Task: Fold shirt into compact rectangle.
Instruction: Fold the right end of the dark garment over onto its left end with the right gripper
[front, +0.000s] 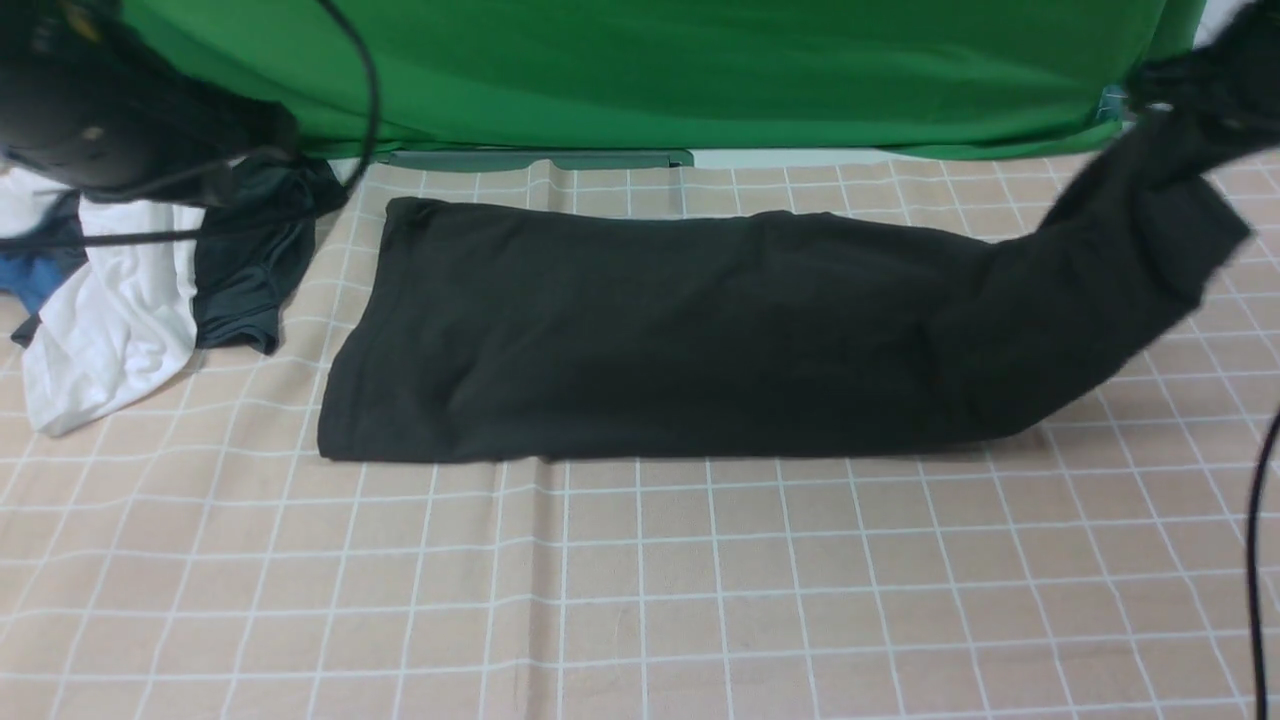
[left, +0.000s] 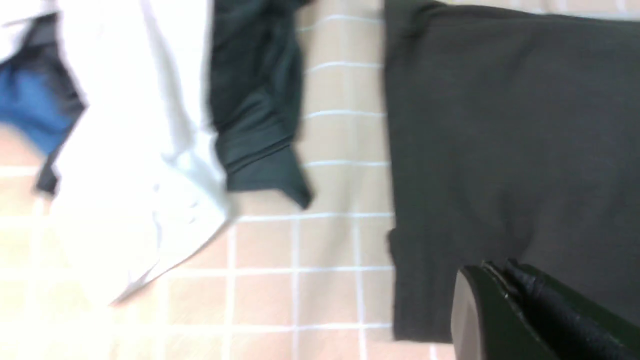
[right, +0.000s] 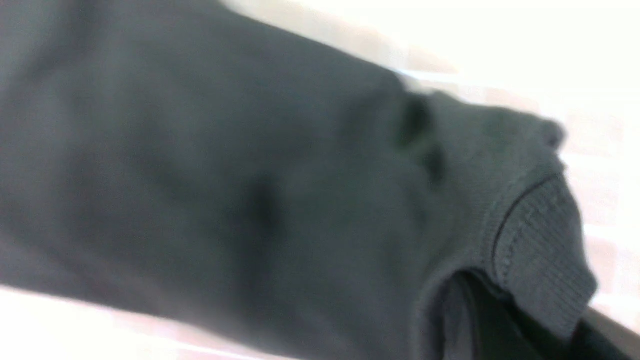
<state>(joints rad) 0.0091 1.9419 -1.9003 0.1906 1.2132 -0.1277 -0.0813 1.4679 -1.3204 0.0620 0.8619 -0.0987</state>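
Shirt: the black shirt (front: 640, 340) lies as a long folded band on the checked tablecloth (front: 640, 580), just in front of the green backdrop (front: 640, 70) and running along it; the end near the backdrop's right corner is off the cloth, slanting up to my right gripper (front: 1200, 90)
Right gripper: up by the backdrop's right corner, clamped on the shirt's neck end; in my right wrist view the ribbed collar (right: 540, 240) sits right against the jaw
Left gripper (left: 515, 305): closed on nothing, hovering over the shirt's straight end, the one toward the backdrop's left corner
Spare clothes: a white shirt (front: 110, 330), a dark teal garment (front: 250, 260) and a bit of blue fabric (front: 30, 280), heaped in front of the backdrop's left corner, just clear of the black shirt
Handling: I judge it light, limp cotton; it sags wherever I don't support it, and the stacked layers could slide apart
Where to hold: I'd pinch through every layer at an edge; collar ribbing and seams should give a firmer bite than open fabric
Step in hand: likely carrying the neck end over the straight end to halve the band
Risk: with one hold, the free corner may droop and skew the fold
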